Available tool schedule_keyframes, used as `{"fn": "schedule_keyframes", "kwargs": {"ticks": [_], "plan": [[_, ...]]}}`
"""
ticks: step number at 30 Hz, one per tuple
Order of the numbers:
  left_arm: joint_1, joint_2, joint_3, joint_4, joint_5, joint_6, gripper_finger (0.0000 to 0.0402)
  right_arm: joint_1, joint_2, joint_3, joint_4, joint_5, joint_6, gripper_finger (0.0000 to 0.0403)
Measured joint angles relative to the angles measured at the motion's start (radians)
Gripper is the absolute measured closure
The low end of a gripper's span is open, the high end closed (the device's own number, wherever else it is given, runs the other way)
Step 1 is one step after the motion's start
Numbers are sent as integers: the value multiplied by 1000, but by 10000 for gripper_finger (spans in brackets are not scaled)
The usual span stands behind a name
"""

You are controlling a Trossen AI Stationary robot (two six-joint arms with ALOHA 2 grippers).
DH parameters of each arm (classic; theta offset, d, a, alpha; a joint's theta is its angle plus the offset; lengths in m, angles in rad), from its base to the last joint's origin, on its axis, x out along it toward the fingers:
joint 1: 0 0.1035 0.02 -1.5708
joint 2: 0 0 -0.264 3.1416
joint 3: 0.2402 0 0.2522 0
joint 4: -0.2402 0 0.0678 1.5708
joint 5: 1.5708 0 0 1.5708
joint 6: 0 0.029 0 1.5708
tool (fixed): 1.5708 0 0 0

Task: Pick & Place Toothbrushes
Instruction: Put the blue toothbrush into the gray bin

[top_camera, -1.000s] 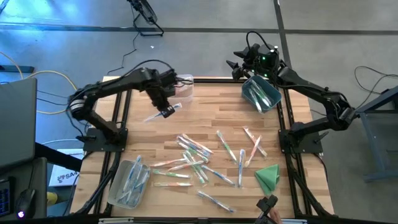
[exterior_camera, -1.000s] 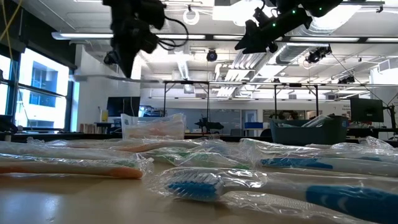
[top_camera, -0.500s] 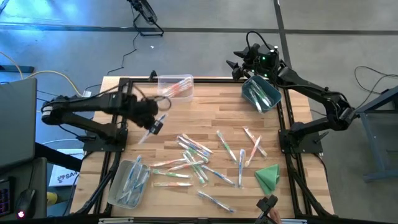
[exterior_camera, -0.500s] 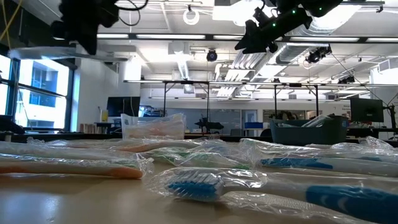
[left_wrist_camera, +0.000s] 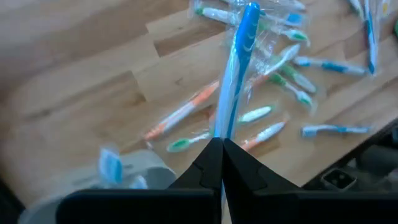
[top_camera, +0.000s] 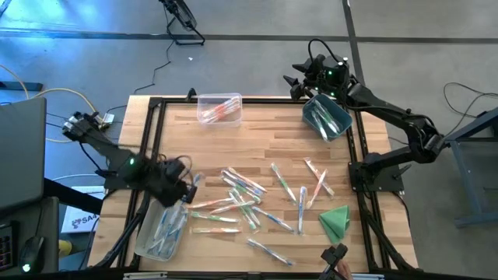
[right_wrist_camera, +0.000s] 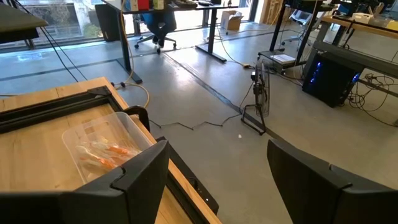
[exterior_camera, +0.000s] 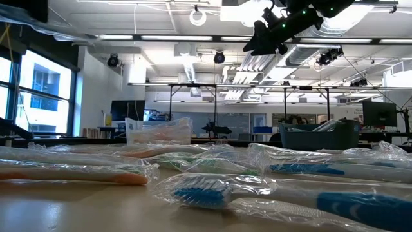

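Three bins on the table (top_camera: 257,148): one clear bin (top_camera: 219,108) at the far edge with orange toothbrushes inside, one grey-blue bin (top_camera: 327,117) at the far right with green ones, one clear bin (top_camera: 160,229) at the near left with several more. Loose toothbrushes (top_camera: 249,198) in the middle, roughly fifteen, exact number not possible to count. One blue toothbrush (left_wrist_camera: 239,59) between the left gripper (left_wrist_camera: 221,163) fingers. One folded green cloth (top_camera: 335,220). Two arms, two grippers, the right gripper (top_camera: 299,80) included.
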Motion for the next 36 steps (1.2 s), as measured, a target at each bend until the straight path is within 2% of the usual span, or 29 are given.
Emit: {"fn": "schedule_keyframes", "kwargs": {"ticks": [4,13,17,21,28,36], "plan": [[-136,43,0,17,-83,-224,401,0,0,0,0,0,0,138],[-293,168,0,88,-97,-516,401,0,0,0,1,0,0,138],[-305,183,0,97,-94,-528,401,0,0,0,8,0,0,138],[-304,181,0,17,-95,-528,401,0,0,0,19,0,0,138],[-306,181,0,-116,34,-497,401,0,0,0,43,0,1,138],[-385,181,0,-120,101,-473,401,0,0,0,48,0,11,138]]}}
